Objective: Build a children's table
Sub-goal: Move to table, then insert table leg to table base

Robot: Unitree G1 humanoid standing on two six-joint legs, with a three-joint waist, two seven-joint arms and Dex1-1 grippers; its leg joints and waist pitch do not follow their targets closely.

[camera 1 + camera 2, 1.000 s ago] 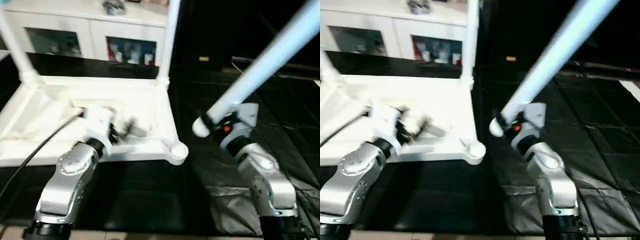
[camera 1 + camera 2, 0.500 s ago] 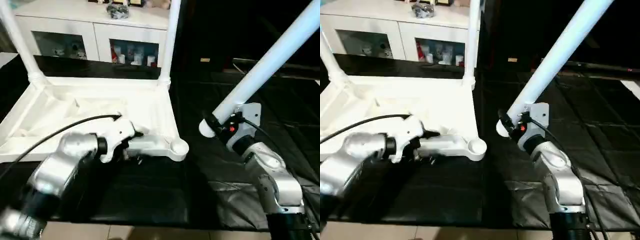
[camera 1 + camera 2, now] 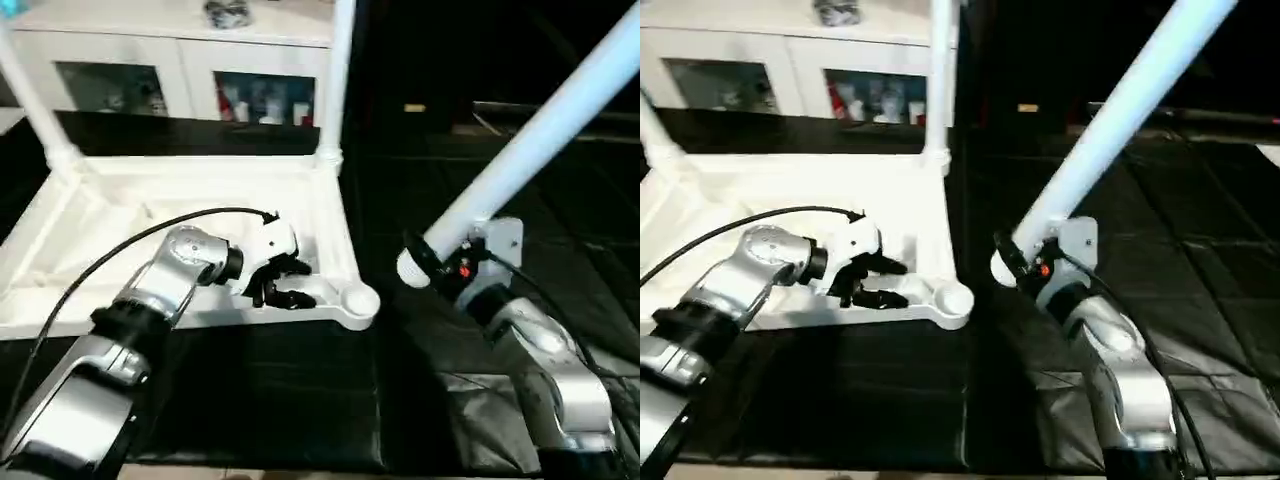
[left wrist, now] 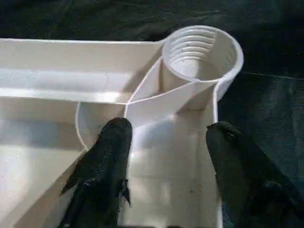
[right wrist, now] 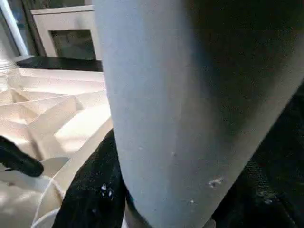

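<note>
Lowered over the table top (image 3: 120, 210), left pincer (image 3: 283, 283) gapes; right pincer (image 3: 432, 262) grips a leg (image 3: 540, 135).

The left arm reaches toward one o'clock, its left gripper (image 3: 283, 283) with fingers (image 4: 102, 161) spread apart. The right arm angles toward eleven o'clock, its right gripper (image 3: 432, 262) clamped closed.

left claw (image 3: 283, 283): moved inside tabletop (image 3: 120, 210), spread beside empty corner socket (image 3: 358, 299)

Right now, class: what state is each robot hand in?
Left hand: open, over the upturned tabletop near its empty corner socket.
Right hand: closed on a table leg.
</note>
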